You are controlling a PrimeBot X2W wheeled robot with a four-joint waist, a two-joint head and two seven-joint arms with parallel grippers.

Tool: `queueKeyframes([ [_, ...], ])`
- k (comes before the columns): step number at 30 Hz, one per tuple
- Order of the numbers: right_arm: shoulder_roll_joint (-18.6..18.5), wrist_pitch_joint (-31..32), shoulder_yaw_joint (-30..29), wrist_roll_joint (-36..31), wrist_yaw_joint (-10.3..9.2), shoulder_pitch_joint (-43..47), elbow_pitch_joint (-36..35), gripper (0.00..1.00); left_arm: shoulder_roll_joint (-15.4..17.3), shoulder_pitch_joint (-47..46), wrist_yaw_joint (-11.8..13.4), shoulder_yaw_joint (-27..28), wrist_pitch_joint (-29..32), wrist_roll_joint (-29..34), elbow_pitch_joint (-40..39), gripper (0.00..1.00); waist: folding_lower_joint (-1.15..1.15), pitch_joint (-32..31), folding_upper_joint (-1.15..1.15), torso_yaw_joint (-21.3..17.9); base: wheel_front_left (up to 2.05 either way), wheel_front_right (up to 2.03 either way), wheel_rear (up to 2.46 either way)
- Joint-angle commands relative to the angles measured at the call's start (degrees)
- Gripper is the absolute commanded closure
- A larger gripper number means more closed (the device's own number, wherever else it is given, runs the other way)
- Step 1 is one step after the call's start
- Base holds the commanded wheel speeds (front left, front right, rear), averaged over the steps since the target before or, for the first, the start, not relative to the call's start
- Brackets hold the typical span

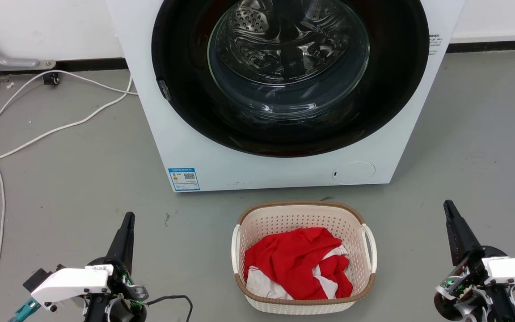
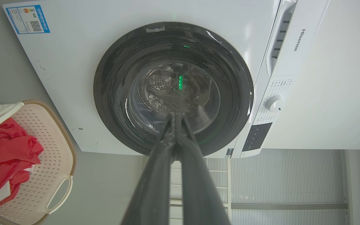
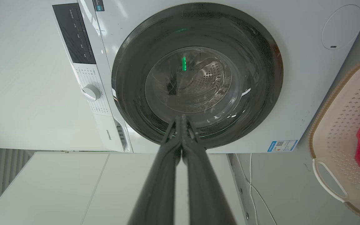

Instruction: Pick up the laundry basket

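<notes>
- Laundry basket (image 1: 302, 220) stands on the grey floor (image 1: 61, 201) just in front of the washing machine (image 1: 186, 134), apart from its front panel and low in the middle of the head view.
- The basket's cream perforated walls are topped by a brown woven-look rim, and a white handle (image 1: 369, 248) shows on each of its two sides.
- A red and white garment (image 1: 293, 259) lies crumpled inside the basket, covering most of its bottom.
- The left gripper (image 1: 128, 217) hovers above the floor to the basket's left, well apart from it. Its two dark fingers are pressed together and hold nothing.
- The right gripper (image 1: 449, 208) hovers to the basket's right, also well apart from it. Its fingers are likewise closed on nothing.
- Both grippers point toward the washing machine. In each wrist view the joined fingertips lie in front of the round dark door (image 1: 396, 89), and the basket sits at the edge of the picture.
- The perforated metal drum shows through the door's glass.
- A blue label (image 1: 183, 179) is stuck at the lower left corner of the machine's front.
- A white cable (image 1: 38, 134) trails across the floor to the machine's left.
</notes>
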Motion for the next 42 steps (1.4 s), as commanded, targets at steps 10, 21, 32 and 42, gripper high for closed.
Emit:
queueKeyframes([
  [10,0.0,0.1,0.0,0.2,-0.02,-0.6,0.0,1.0,0.2,-0.5,-0.3,0.1,0.1,0.0,0.0,1.0,0.0,0.0,0.0,0.0,0.0,0.0,0.0],
  [21,0.1,0.0,0.1,0.0,-0.01,1.0,1.3,0.0,-0.2,1.0,0.1,-0.2,0.0,0.0,1.2,0.0,0.0,0.0,0.0,0.0,0.0,0.0,0.0],
  [32,0.1,-3.0,0.2,-7.4,-0.01,1.5,-0.9,0.0,-0.2,1.7,0.1,0.1,-3.1,5.7,-1.1,0.0,0.0,0.1,0.0,0.1,0.0,0.0,0.0],
  [42,0.0,-5.7,0.8,-21.0,-0.01,2.4,-5.0,0.0,-0.2,2.4,1.3,0.5,-5.7,16.8,-4.3,0.0,0.0,0.0,0.0,0.1,0.0,0.0,0.0],
])
